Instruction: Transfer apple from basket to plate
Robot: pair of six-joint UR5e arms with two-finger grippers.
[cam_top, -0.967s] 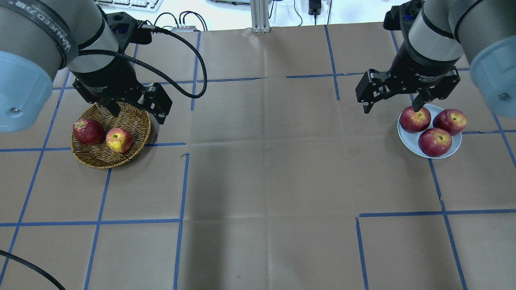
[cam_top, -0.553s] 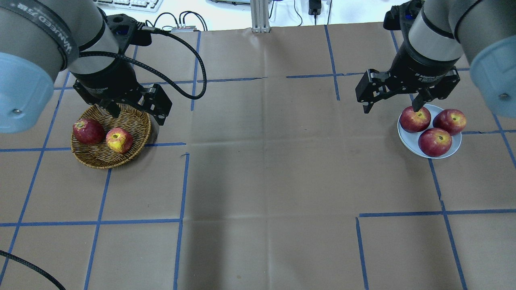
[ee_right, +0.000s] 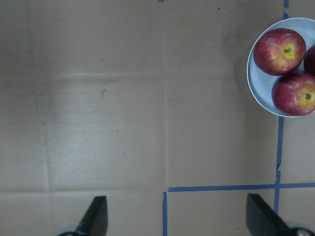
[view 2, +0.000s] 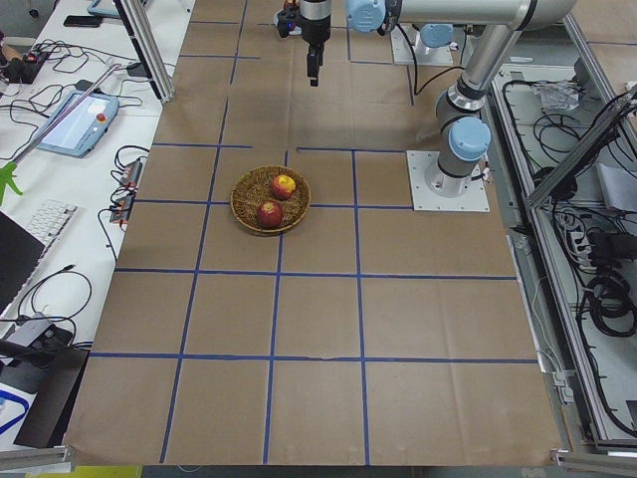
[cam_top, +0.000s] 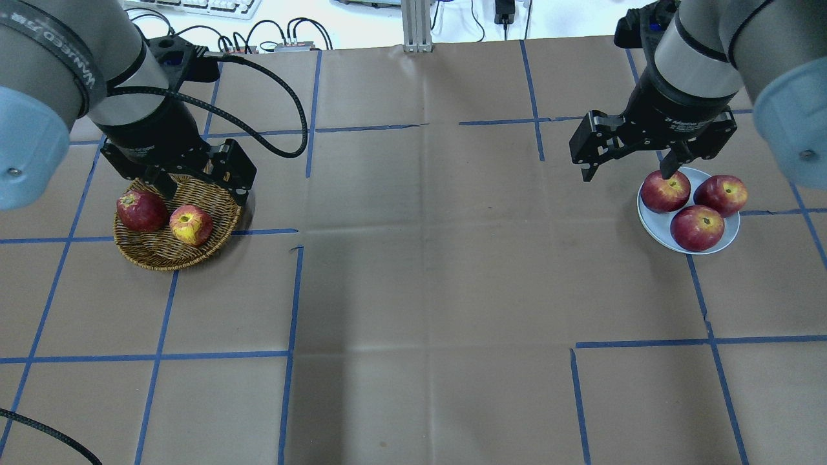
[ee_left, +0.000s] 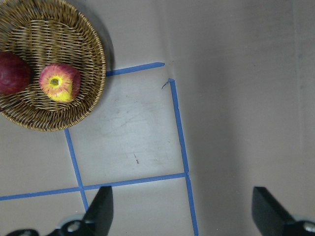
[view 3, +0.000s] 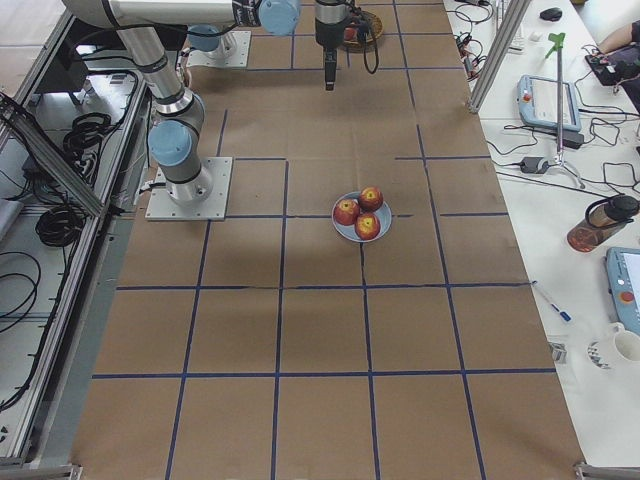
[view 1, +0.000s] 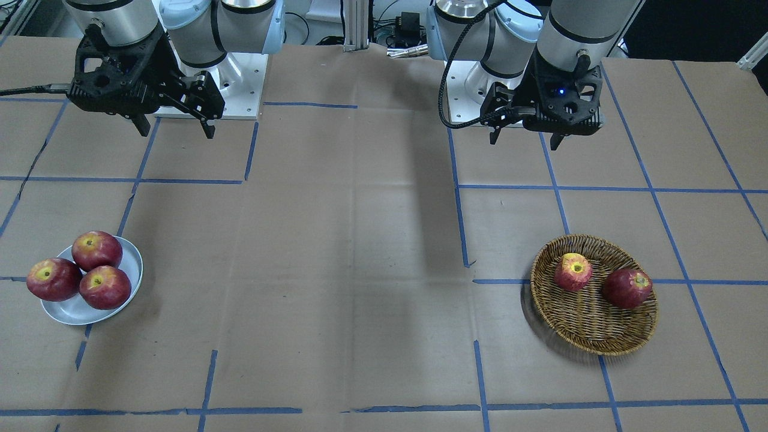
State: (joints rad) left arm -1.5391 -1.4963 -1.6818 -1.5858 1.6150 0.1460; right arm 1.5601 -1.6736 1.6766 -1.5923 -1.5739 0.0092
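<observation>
1. Overhead exterior view: a table covered in brown paper point(cam_top: 420, 290), marked into squares with blue tape, fills the scene.
2. Two grey-and-black robot arms reach in from the robot's side. The left arm point(cam_top: 139, 123) is by the basket and the right arm point(cam_top: 685, 84) is by the plate.
3. The round shallow brown woven wicker basket point(view 1: 576, 327) sits on the robot's left side of the table and holds two apples.
4. The left gripper point(view 1: 525, 139) hangs raised above the table on the robot's side of the basket. Its jaws are spread wide with nothing between them. In the left wrist view its fingers point(ee_left: 101, 209) frame bare paper, and the basket lies off in the upper left corner.
5. The right gripper point(view 1: 177, 129) is also spread wide and holds nothing. It is raised above the table on the robot's side of the plate. In the right wrist view its fingers point(ee_right: 96, 214) frame paper and blue tape.
6. The small round pale grey-white plate point(view 1: 72, 313) sits on the robot's right side, well apart from the basket. Three dark red apples point(view 1: 105, 287) crowd it, touching one another.
7. The lighter red apple with a broad yellow top point(view 1: 573, 272) lies inside the basket, stem end up. It is just beside an evenly deep-red apple point(view 1: 627, 288), and neither gripper touches it.
</observation>
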